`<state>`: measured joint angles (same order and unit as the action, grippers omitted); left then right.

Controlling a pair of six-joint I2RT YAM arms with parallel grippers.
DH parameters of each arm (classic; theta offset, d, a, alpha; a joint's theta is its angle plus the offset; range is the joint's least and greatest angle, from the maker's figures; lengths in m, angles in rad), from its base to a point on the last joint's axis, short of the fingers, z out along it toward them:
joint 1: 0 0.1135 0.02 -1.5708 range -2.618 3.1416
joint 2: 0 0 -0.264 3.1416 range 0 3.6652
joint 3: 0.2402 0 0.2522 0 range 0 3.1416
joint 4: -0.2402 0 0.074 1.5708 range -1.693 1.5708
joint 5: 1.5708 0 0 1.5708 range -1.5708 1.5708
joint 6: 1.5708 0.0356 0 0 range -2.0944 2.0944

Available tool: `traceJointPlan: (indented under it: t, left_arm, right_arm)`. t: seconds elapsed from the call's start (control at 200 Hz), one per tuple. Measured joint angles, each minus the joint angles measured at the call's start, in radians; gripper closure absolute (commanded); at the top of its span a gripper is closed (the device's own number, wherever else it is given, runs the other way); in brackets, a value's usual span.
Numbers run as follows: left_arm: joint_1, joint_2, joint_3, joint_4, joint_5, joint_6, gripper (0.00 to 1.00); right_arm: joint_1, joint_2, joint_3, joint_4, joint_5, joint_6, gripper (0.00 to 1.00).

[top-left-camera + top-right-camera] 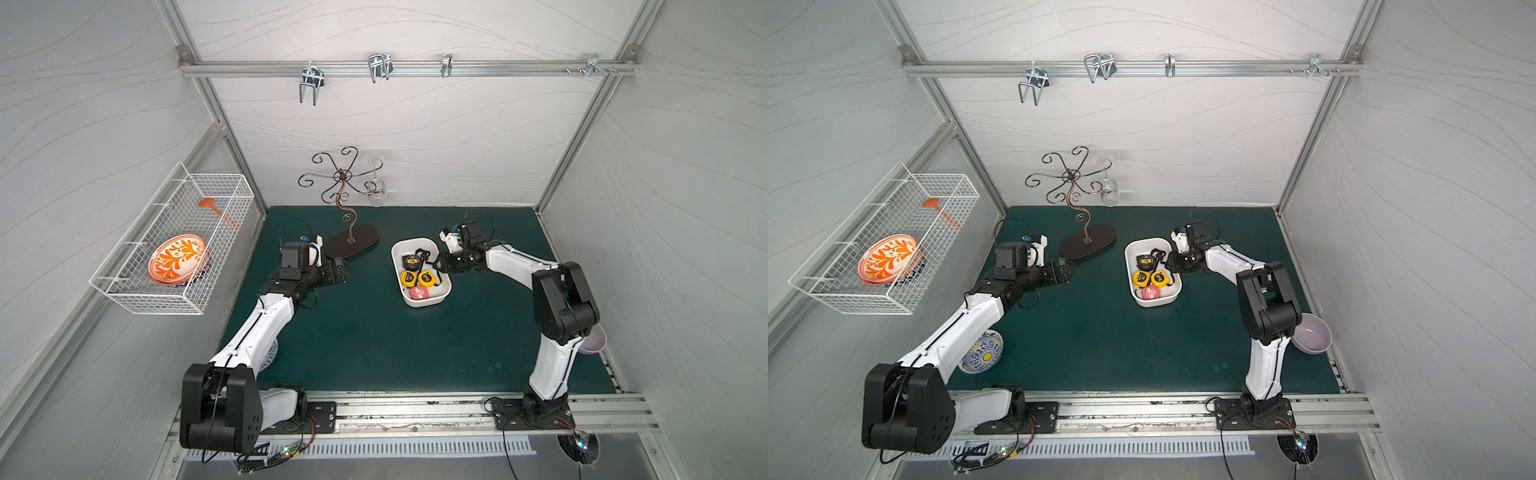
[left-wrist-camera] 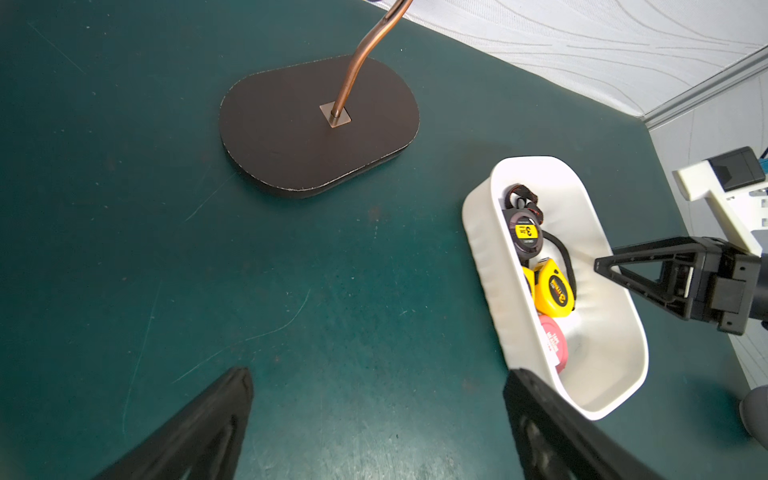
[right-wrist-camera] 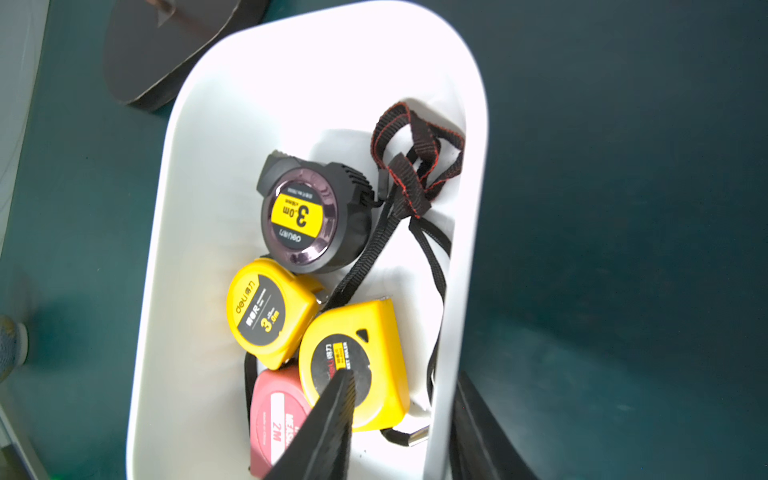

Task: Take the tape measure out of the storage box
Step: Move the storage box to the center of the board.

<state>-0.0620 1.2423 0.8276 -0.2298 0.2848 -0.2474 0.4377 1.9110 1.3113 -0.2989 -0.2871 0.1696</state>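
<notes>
**Top views, both:** shallow white plastic storage box (image 1: 409, 246) (image 1: 1142, 246) sits on the dark green bench (image 1: 374, 340), right of centre. In it lie a round black tape measure (image 1: 411, 262), a rounded yellow tape measure (image 1: 408, 278), a squarer yellow tape measure (image 1: 427, 278) and a pink tape measure (image 1: 419, 293). Right claw (image 1: 437, 266) is at the box's long wall; its gap is unreadable here.

**Left wrist:** left claw (image 2: 378, 374) is spread wide and empty above bare bench, finger bases cropped. The near box wall hides part of the pink and rounded yellow cases.

**Right wrist:** right claw is partly open, straddling that wall. One finger (image 3: 332, 415) is inside, over the squarer yellow case; the other is outside. No grip is visible, and contact with the case is indeterminate.
</notes>
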Motion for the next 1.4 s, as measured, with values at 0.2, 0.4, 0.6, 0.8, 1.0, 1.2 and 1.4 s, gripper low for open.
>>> traceJointPlan:
  t: [0.2, 0.4, 0.6, 0.8, 1.0, 1.2, 1.4]
  left_arm:
    - [0.000, 0.000, 0.002, -0.006, 0.000, 0.000, 0.01]
    - [0.000, 0.002, 0.008, -0.010, 0.000, 0.000, 0.01]
    - [0.000, 0.002, 0.008, -0.016, 0.000, 0.001, 0.01]
    - [-0.009, 0.007, 0.008, -0.020, 0.000, 0.003, 0.01]
    - [-0.032, 0.038, 0.031, -0.035, 0.001, 0.009, 0.01]
    - [-0.119, 0.101, 0.095, -0.088, -0.011, 0.054, 0.01]
    - [-0.232, 0.224, 0.240, -0.183, -0.045, 0.145, 0.01]
  right_arm:
    - [0.116, 0.033, 0.050, -0.025, 0.001, 0.001, 0.60]
    - [0.233, 0.095, 0.155, -0.095, 0.028, -0.013, 0.58]
    - [0.275, 0.165, 0.276, -0.179, 0.026, -0.049, 0.55]
    - [0.274, 0.161, 0.264, -0.192, 0.054, -0.066, 0.38]
    - [0.264, 0.031, 0.128, -0.182, 0.095, -0.066, 0.15]
    - [0.211, -0.132, 0.070, -0.171, 0.084, -0.054, 0.01]
    - [0.109, -0.228, -0.036, -0.152, 0.037, -0.011, 0.01]
